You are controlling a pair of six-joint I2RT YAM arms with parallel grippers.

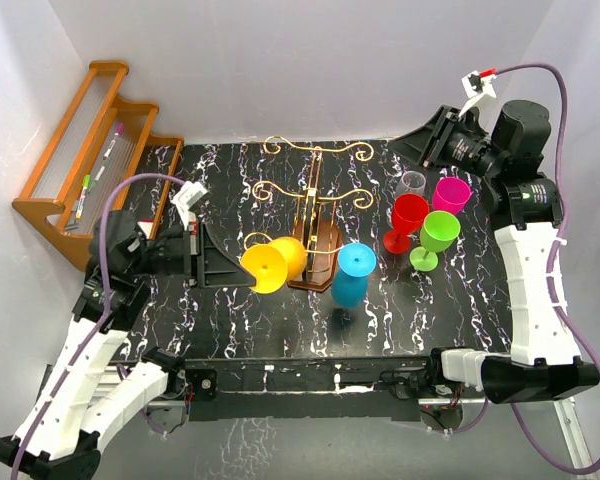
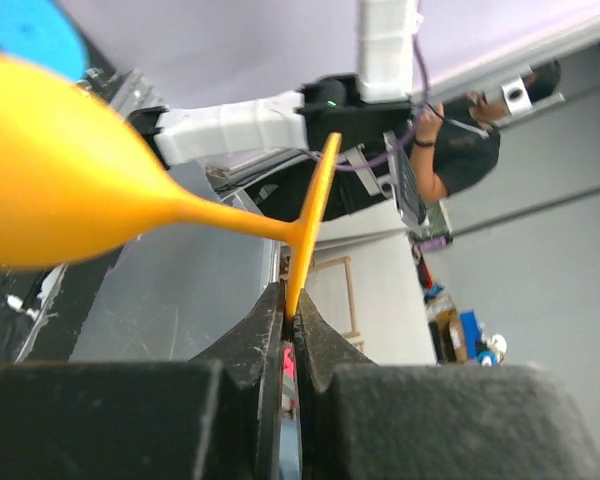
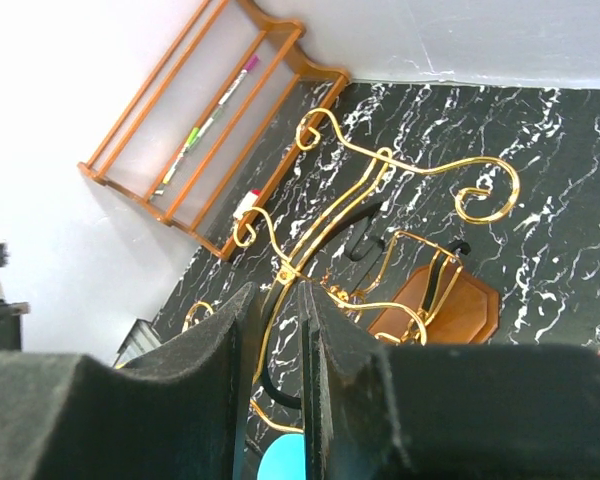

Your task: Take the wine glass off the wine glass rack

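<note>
The wine glass rack (image 1: 315,228) stands mid-table, gold scrolled wire arms on a dark-brown wooden base; the right wrist view shows it from above (image 3: 380,190). A yellow wine glass (image 1: 272,263) is held upside down in the air just left of the rack's base. My left gripper (image 1: 238,264) is shut on the rim of its foot. In the left wrist view the foot (image 2: 315,215) is pinched edge-on between the fingers and the bowl (image 2: 60,190) fills the upper left. I cannot tell whether the glass touches a wire arm. My right gripper (image 1: 402,148) hovers at the far right, slightly open and empty (image 3: 275,295).
A blue glass (image 1: 352,272) stands right of the rack's base. Red (image 1: 408,215), green (image 1: 438,234), magenta (image 1: 451,192) and clear (image 1: 412,183) glasses cluster at the right. An orange-brown stepped shelf (image 1: 65,215) with markers sits at the far left.
</note>
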